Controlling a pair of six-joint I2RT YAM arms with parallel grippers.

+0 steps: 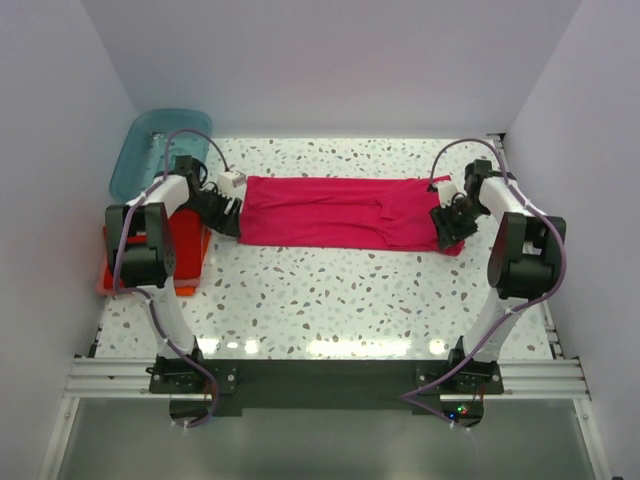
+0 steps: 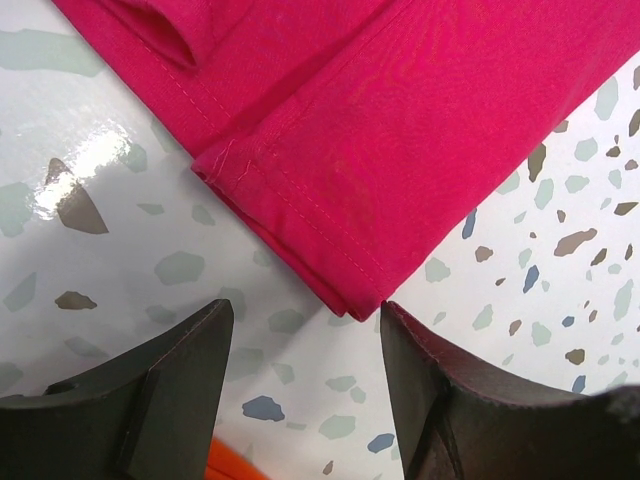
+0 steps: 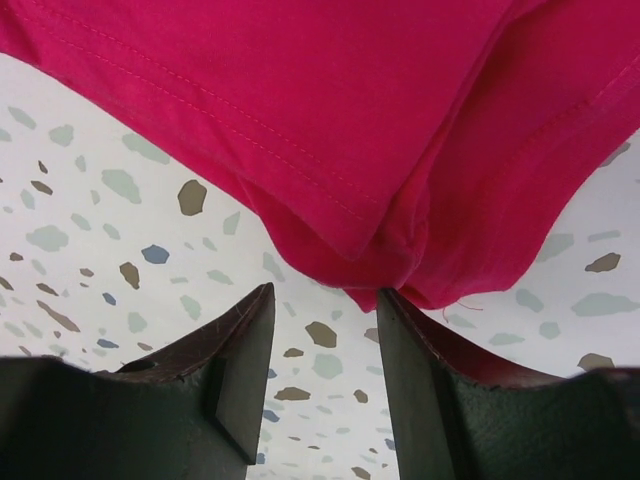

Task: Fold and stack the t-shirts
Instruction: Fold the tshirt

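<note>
Ana: The top view is bright and even. The light seems to fall from above, because the glossy table (image 1: 330, 300) shows pale reflections along its near edge and a white strip at its far edge.

Ben: Yes, and the shadows there are soft and faint. The walls (image 1: 330, 60) look pale grey, with no hard shadow on them.

Ana: In the left wrist view, one hard patch of glare sits on the table, left of the magenta shirt (image 2: 400, 130).

Ben: The stitching of the cloth is sharp in both wrist views. Only the dark fingers (image 2: 140, 400) at the bottom edge are slightly blurred, and their inner sides lie in shadow.
</note>
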